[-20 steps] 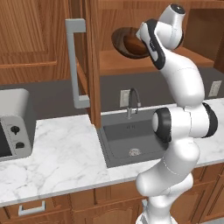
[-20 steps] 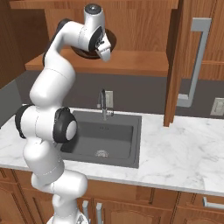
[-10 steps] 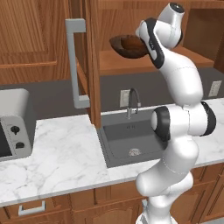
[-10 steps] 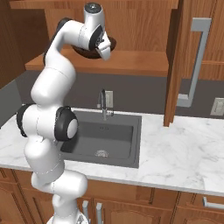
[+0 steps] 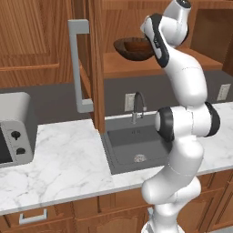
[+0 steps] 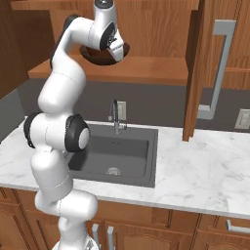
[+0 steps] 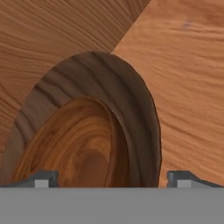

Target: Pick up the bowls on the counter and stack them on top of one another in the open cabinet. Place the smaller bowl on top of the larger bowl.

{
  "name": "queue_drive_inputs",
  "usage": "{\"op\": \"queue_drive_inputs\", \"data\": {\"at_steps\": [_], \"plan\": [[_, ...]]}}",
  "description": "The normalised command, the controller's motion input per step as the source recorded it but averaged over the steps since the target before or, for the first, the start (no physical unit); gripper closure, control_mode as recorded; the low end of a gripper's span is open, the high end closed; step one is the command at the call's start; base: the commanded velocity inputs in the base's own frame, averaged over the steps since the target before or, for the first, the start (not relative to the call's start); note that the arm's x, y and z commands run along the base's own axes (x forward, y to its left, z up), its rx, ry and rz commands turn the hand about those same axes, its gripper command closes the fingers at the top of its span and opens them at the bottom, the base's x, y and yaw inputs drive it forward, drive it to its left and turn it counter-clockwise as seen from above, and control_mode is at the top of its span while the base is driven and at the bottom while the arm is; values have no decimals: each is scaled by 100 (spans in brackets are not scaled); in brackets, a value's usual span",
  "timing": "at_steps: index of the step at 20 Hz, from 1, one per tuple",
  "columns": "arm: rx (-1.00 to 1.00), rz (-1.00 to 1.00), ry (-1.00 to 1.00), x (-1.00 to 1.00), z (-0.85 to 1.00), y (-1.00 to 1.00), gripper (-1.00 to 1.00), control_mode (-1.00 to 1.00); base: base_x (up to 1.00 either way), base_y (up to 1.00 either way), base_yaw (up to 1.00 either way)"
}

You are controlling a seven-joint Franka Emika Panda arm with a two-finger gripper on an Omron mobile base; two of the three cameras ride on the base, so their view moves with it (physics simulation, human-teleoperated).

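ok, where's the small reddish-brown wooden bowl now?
Small reddish-brown wooden bowl sits nested inside the wide dark-brown wooden bowl on the open cabinet's shelf, above the sink.

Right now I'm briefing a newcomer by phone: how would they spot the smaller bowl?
Look above the sink into the open cabinet. On its shelf sits the larger bowl, wide and dark brown. The smaller bowl is nested inside it, reddish and glossy.

Wood shelf (image 5: 136, 68) inside open cabinet (image 6: 161, 29) carries larger bowl (image 5: 129, 50), smaller bowl (image 7: 74, 148) nested inside. Counter (image 5: 68, 159): inset sink (image 5: 136, 145), toaster oven (image 5: 13, 129) at left end.
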Motion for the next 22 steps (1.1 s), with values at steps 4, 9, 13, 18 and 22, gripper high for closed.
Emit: {"op": "queue_drive_inputs", "data": {"at_steps": [4,9,13,18,22], "plan": [[1,0,-2,3,24,0,-100,-100,0,0,0],[1,0,-6,-21,7,-3,-100,-100,0,0,0],[3,0,-11,-41,6,-4,-100,-100,0,0,0],[6,0,-8,-52,19,-10,-100,-100,0,0,0],[6,0,-7,-62,14,-15,-100,-100,0,0,0]]}}
